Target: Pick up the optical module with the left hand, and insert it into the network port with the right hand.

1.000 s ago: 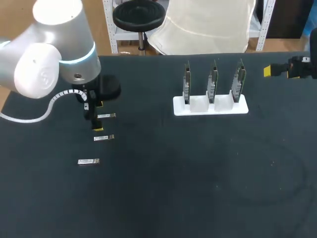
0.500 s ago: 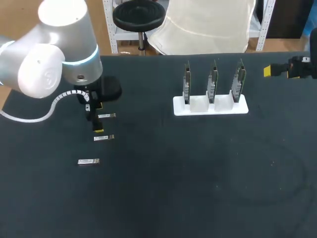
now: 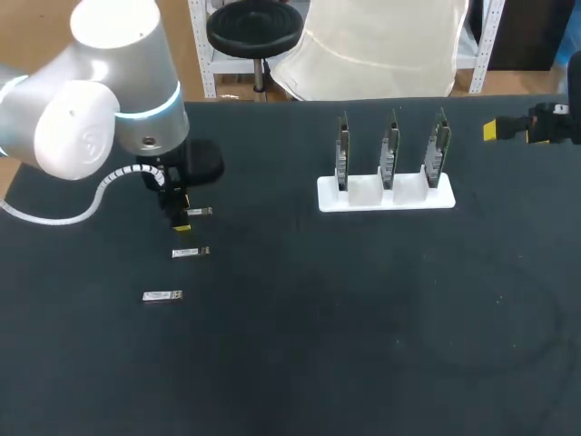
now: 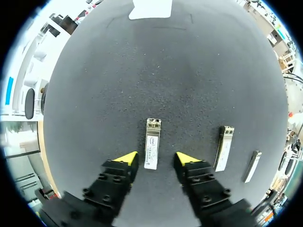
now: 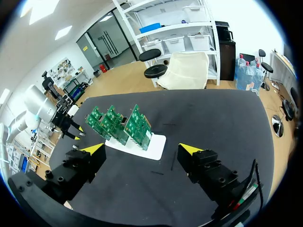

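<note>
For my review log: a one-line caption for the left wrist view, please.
Open left gripper straddling a module on the black table; second module and third module beside it.

The head view looks down on the whole counter (image 3: 363, 318) from above and behind. The left wrist view hangs close over the modules (image 4: 151, 150), facing down. The right wrist view looks across from afar. All share the rack (image 5: 154, 143).

Circuit boards (image 3: 389, 154): ports perhaps indiscernible.

The table (image 3: 363, 345) is black (matte, finely speckled).
</note>
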Action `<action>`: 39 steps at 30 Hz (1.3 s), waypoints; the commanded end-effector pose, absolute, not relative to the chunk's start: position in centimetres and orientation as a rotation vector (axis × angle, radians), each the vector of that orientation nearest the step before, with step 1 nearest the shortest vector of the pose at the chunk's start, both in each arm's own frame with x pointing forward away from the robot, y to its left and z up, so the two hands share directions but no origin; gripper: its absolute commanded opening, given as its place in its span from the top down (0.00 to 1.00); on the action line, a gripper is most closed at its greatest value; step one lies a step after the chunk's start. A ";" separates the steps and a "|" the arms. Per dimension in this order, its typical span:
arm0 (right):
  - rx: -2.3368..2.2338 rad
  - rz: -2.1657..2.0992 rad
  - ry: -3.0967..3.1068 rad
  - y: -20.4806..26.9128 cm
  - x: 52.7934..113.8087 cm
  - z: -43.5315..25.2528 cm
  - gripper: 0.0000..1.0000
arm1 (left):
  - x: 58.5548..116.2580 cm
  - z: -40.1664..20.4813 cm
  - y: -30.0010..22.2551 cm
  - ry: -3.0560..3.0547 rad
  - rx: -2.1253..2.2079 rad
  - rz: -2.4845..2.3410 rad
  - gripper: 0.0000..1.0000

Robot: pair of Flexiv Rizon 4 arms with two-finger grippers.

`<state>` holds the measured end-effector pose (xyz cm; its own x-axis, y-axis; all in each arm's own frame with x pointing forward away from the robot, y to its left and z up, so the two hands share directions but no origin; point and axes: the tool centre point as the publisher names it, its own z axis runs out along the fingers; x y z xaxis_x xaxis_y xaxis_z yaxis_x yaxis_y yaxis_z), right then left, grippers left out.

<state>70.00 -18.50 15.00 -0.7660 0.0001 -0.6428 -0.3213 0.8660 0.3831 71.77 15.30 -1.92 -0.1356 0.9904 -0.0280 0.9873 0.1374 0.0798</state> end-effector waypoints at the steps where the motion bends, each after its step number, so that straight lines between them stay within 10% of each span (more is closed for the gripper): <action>1: -0.231 0.636 2.374 -18.5 70.0 15.0 0.00 | 71.9 -2.1 15.4 2.312 2.007 0.068 1.00; 39: -0.231 0.636 2.374 -18.5 70.0 15.0 0.00 | 76.9 21.3 10.4 1.816 0.848 -0.584 1.00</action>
